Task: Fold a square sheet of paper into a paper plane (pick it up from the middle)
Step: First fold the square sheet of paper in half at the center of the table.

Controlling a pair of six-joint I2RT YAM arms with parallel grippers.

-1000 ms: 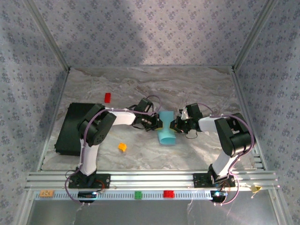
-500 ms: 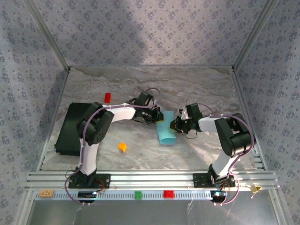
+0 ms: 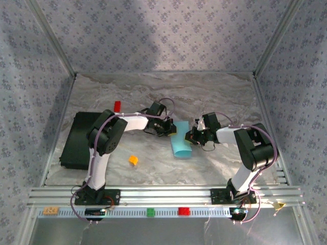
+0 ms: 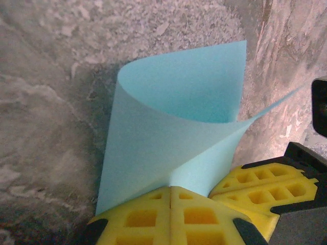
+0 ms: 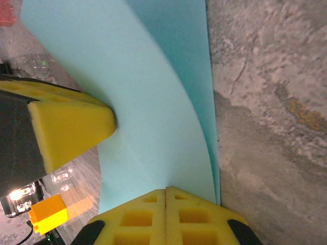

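Your left tool [image 4: 170, 196] is clamped shut on one edge of the paper [image 4: 173, 117], and your right tool [image 5: 166, 196] is pinched closed on it from the other side. With the two tools close together, the sheet bows into an open curl between them, over the middle of the surface [image 3: 158, 168]. That suits bringing the edges together for the centre fold, though from above I can't tell whether its near end rests on the surface.

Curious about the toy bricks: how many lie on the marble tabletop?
2: red block just beyond the black slab; orange block left of the blue paper. More may be hidden.
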